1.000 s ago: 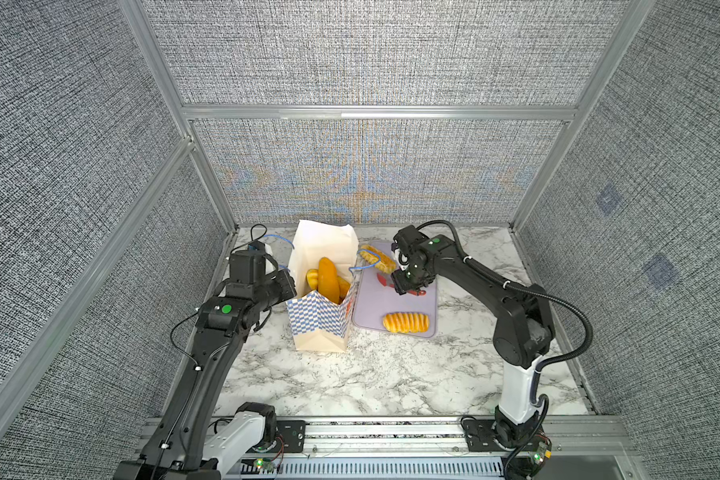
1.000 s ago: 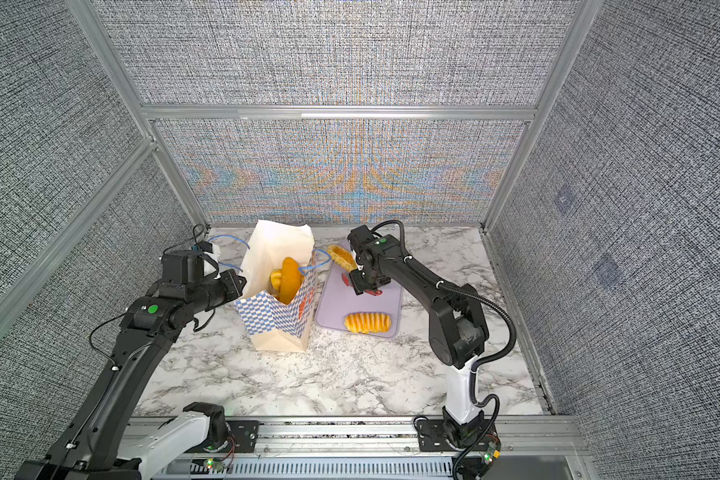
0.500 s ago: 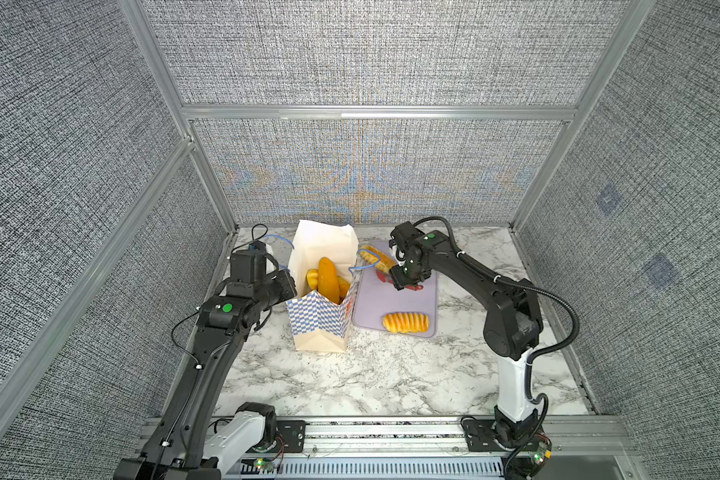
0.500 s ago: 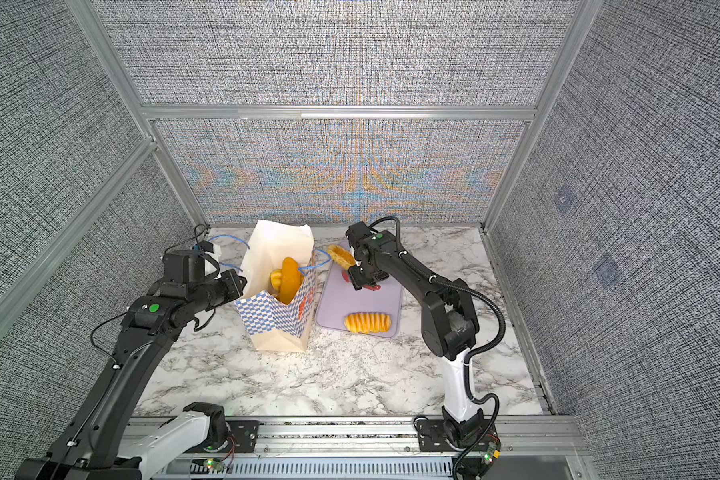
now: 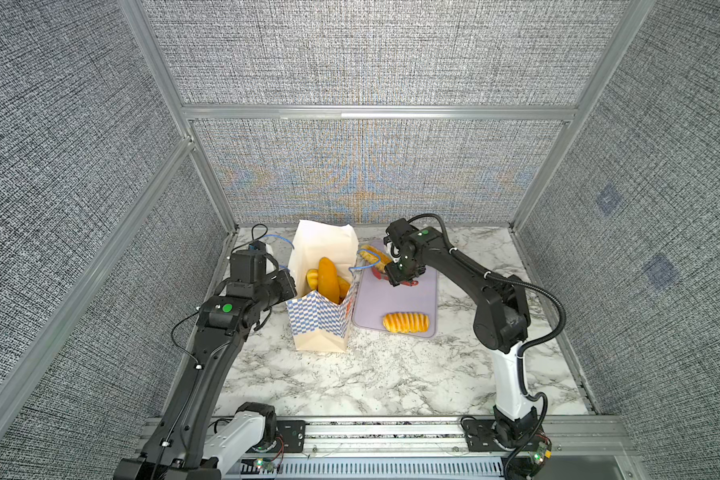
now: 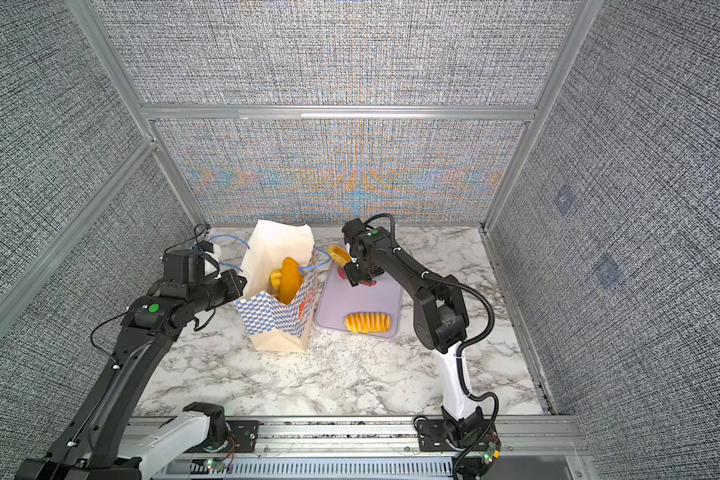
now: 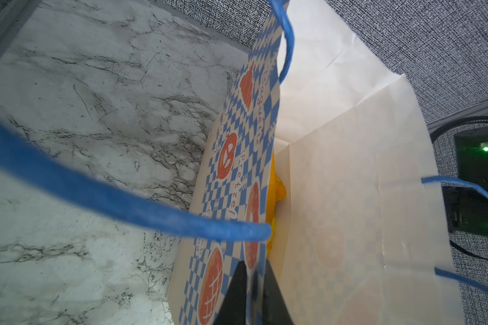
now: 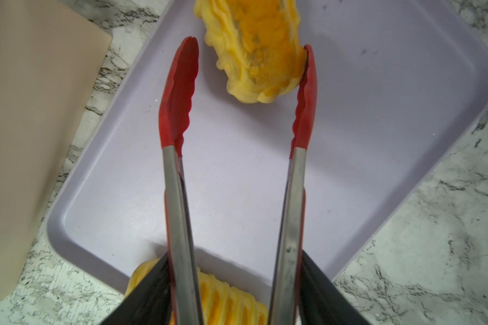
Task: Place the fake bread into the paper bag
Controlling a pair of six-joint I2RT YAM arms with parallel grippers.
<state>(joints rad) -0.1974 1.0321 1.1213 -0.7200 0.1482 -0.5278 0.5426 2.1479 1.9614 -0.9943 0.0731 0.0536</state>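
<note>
Where the blue-and-white checkered band of the paper bag (image 7: 237, 168) is turned toward the left wrist camera, the words "Baguette" and "Pretzel" are read in orange script beside orange drawings of bread. The bag (image 5: 321, 328) is stood upright on the marble table (image 5: 371, 374), its mouth open. Its rim is pinched between the nearly closed fingers of the left gripper (image 7: 252, 270).

A long loaf (image 5: 328, 280) is stood on end inside the bag, leaning a little, with other yellow pieces beside it. A ribbed roll (image 5: 405, 323) is laid flat at the near edge of the lavender tray (image 5: 395, 299), its long axis running along that edge. A twisted pastry (image 8: 254, 56) is laid at the tray's far corner next to the bag, its long axis set diagonally.

Red-tipped tongs (image 8: 178, 197) are clasped by their steel arms in the half-open right gripper (image 8: 234, 281). The tongs are spread, one tip set against the twisted pastry's side, the other clear of it.
</note>
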